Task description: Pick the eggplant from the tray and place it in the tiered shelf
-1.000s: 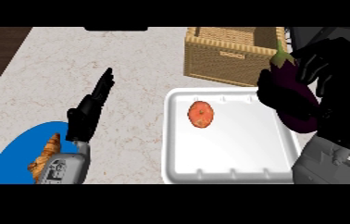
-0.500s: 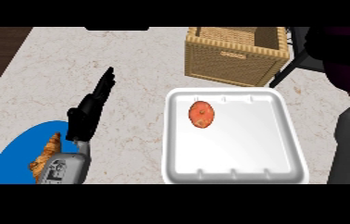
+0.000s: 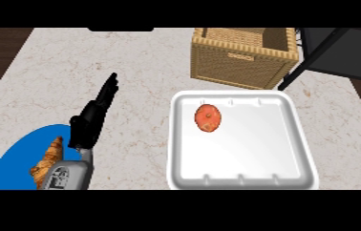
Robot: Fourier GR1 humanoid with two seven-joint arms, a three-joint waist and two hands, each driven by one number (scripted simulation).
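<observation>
While the left hand [image 3: 90, 121] rests open on the counter [image 3: 141, 68], fingers straight and holding nothing, 1 orange-red fruit [image 3: 208, 118] lies in the tray [image 3: 282, 173].

Wicker basket [image 3: 243, 58] at far side of marble table [image 3: 134, 68]; croissant [image 3: 48, 158] lies on blue plate [image 3: 25, 153] at near left corner.

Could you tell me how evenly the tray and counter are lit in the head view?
Head view: the white tray is bright, with a soft sheen across its floor; the marble counter is evenly lit, without hard shadows; the wicker basket darkens on its front face; the left hand reads as near-featureless black.
</observation>
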